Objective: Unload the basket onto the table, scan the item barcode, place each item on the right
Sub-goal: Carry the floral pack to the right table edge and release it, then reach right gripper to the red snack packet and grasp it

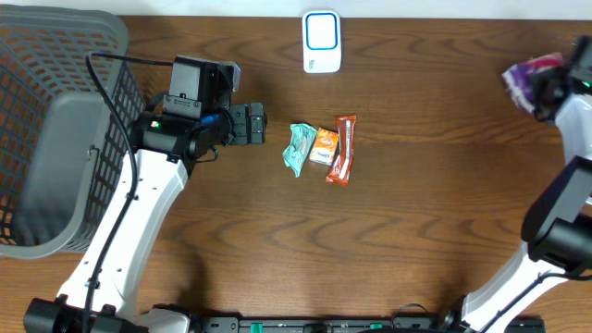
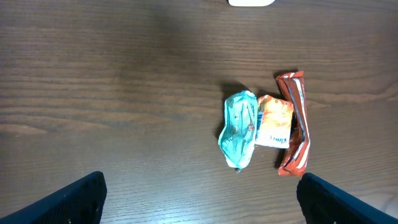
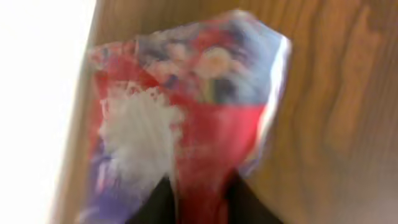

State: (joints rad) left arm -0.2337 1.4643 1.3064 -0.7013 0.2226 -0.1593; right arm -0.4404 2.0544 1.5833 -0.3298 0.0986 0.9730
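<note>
**Overhead.** We list a brown wooden surface (image 1: 416, 231). A grey basket (image 1: 55, 65) stands at its left end, and a white scanner (image 1: 322, 42) sits at the middle of the far edge. Three snacks lie side by side at the centre, touching: a teal packet (image 1: 300, 148), an orange packet (image 1: 324, 145) and a red bar (image 1: 343, 148). The left gripper (image 1: 259, 124) hangs just left of them, spread wide with nothing in it. At the far right edge we enter the right gripper (image 1: 544, 89), with the purple-and-red packet (image 1: 527, 76) at its tip, well apart from the scanner.

**Left wrist.** Two dark fingertips (image 2: 68, 199) sit in the bottom corners, far apart, with only bare wood between them. The teal packet (image 2: 239, 129), orange packet (image 2: 273, 121) and red bar (image 2: 295, 121) lie beyond, right of centre. The scanner (image 2: 252, 2) just shows at the top border.

**Right wrist.** The purple-and-red packet (image 3: 186, 112) fills the view, blurred. Its red lower part runs down between two dark fingers (image 3: 152, 208). We cannot tell whether they clamp it or stand loose about it.
</note>
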